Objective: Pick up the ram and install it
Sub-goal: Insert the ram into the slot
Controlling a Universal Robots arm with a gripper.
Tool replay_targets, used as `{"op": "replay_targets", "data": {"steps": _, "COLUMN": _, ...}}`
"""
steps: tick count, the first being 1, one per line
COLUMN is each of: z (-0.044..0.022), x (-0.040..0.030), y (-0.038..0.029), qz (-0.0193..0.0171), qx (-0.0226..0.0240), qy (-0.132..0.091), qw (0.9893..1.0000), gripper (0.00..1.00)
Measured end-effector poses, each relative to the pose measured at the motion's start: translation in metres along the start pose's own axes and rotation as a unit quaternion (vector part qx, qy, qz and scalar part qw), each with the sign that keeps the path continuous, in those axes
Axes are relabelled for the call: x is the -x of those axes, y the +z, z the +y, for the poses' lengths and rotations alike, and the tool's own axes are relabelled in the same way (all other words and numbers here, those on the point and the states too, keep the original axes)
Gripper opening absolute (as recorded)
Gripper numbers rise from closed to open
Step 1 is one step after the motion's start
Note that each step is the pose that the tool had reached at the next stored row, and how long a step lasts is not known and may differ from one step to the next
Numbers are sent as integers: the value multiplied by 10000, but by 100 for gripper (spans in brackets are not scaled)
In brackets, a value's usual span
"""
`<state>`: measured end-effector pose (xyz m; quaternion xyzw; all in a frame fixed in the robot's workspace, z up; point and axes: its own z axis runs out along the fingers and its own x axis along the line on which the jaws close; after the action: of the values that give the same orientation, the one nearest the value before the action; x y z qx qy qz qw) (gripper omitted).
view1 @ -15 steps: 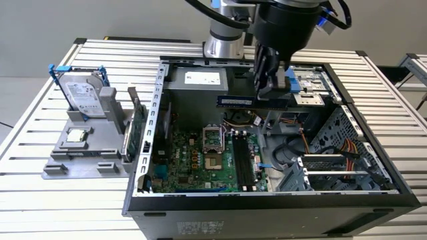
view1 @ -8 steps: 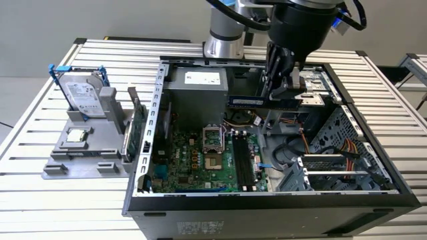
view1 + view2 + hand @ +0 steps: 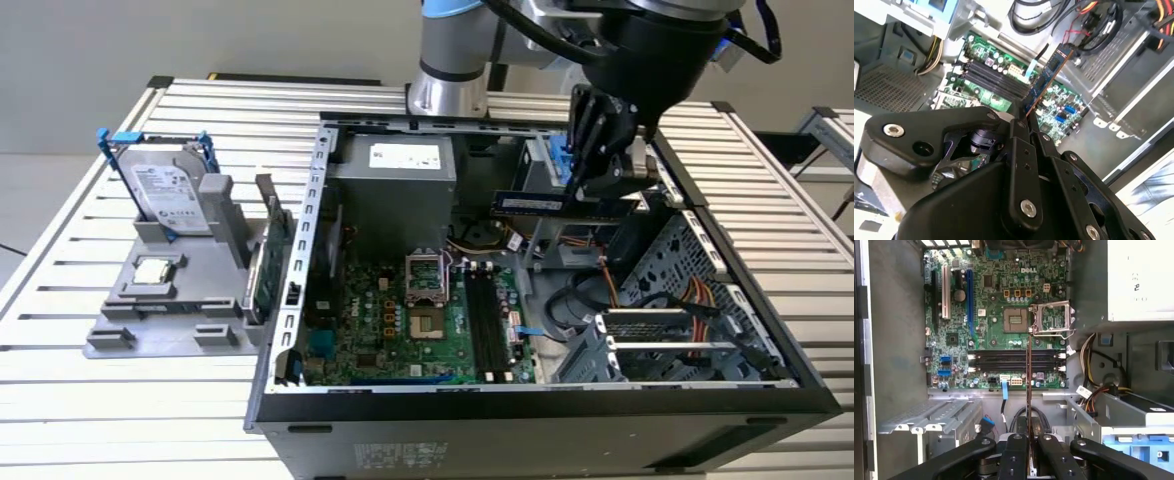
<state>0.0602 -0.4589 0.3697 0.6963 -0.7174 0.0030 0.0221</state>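
Jaws closed near the middle of the ram (image 3: 541,204), stick projecting from between them, above the motherboard (image 3: 387,312)

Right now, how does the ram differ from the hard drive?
The ram is a thin bluish stick held by the end effector over the open case; the hard drive is a far bigger silver block standing in the grey holder outside it. Neither is installed yet.

Robotics lab bench, slatted aluminium table (image 3: 80,400), opened computer case (image 3: 534,440), grey parts fixture (image 3: 160,315)
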Motion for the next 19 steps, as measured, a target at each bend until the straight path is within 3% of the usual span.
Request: {"op": "replay_targets", "data": {"steps": 19, "z": -15, "x": 0, "y": -1, "qz": 0, "qx": 1, "qy": 7, "qw": 10000, "gripper": 0}}
